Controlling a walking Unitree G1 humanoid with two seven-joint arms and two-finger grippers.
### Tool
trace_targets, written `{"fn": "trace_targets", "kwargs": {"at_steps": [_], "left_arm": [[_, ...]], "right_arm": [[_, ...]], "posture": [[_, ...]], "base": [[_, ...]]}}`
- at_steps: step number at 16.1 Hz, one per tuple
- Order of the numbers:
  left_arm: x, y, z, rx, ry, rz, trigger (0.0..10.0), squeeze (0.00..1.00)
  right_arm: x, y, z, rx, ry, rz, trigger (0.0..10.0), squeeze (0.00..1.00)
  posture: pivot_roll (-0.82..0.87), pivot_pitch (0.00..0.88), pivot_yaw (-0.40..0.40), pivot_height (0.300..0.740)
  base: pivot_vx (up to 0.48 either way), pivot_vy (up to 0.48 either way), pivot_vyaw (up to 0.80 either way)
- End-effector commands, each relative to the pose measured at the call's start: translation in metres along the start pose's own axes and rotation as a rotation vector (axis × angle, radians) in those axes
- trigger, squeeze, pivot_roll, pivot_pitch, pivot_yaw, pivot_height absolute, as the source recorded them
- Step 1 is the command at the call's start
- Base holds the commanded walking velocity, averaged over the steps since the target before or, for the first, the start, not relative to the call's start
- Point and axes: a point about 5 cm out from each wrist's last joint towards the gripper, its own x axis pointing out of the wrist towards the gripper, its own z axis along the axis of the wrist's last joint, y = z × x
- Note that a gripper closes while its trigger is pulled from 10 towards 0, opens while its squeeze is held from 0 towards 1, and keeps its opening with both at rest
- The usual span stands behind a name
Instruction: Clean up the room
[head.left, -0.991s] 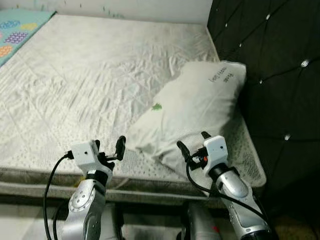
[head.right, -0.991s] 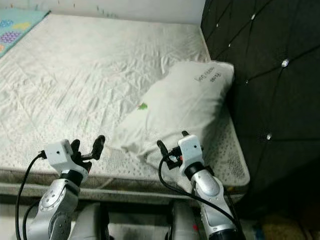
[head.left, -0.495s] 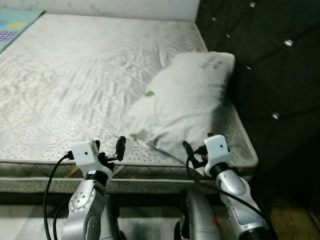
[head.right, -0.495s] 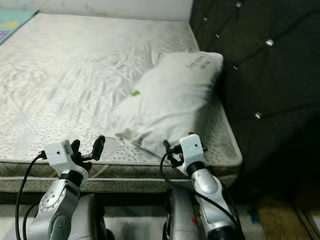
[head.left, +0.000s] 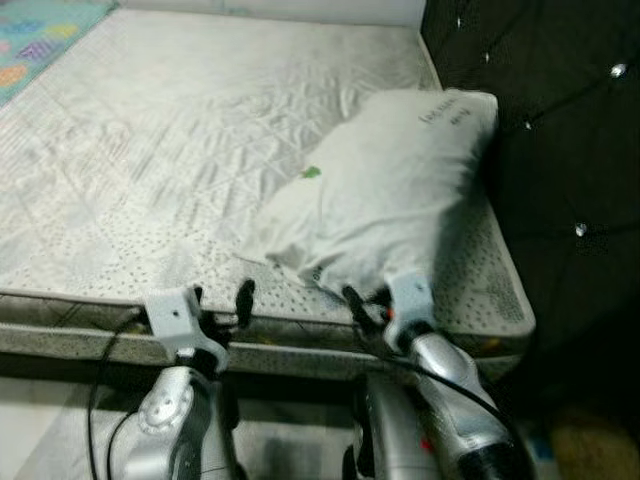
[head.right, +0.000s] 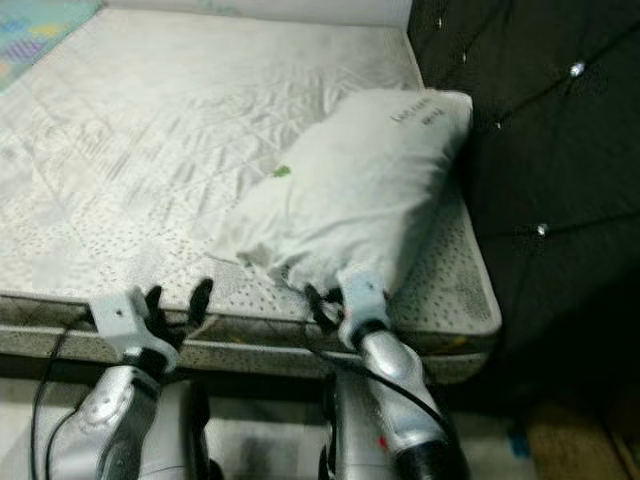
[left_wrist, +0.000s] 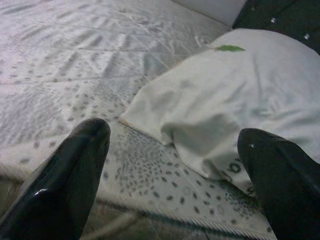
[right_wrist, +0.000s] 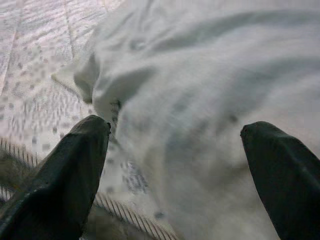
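Observation:
A white pillow (head.left: 390, 190) with a small green mark lies slanted on the right side of the bare grey mattress (head.left: 150, 170), its far end against the headboard. My right gripper (head.left: 368, 302) is open at the pillow's near end, just above the mattress's front edge; in the right wrist view the pillow (right_wrist: 210, 75) spreads between the fingers (right_wrist: 70, 170). My left gripper (head.left: 221, 298) is open over the front edge, to the left of the pillow's near corner. The left wrist view looks over the mattress toward the pillow (left_wrist: 235, 90).
A black tufted headboard (head.left: 560, 120) stands along the right side of the bed. A colourful patterned mat (head.left: 40, 35) lies beyond the mattress's far left corner. The bed's piped front edge (head.left: 80, 335) runs just ahead of both wrists, with floor below.
The whole view has shifted as the camera moved. The right gripper has come closer, up to the pillow's near end. Both grippers stay open.

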Motion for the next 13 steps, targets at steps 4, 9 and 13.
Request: {"fn": "trace_targets", "kwargs": {"at_steps": [4,9,13], "left_arm": [[-0.016,0.005,0.009,0.052,-0.005,0.013,10.0,0.00],[-0.024,0.005,0.012,0.079,0.007,0.004,10.0,0.00],[-0.026,0.001,0.009,0.074,0.031,-0.019,10.0,0.00]], "right_arm": [[0.023,-0.013,0.025,0.013,-0.082,-0.094,10.0,0.00],[0.026,-0.048,0.038,-0.024,-0.149,-0.239,10.0,0.00],[0.021,-0.059,0.011,-0.110,0.016,-0.261,10.0,0.00]], "posture": [[0.03,0.132,-0.049,0.560],[0.05,0.125,-0.040,0.560],[0.05,0.133,-0.029,0.560]], "base": [[0.000,0.000,0.00],[0.000,0.000,0.00],[0.000,0.000,0.00]]}}
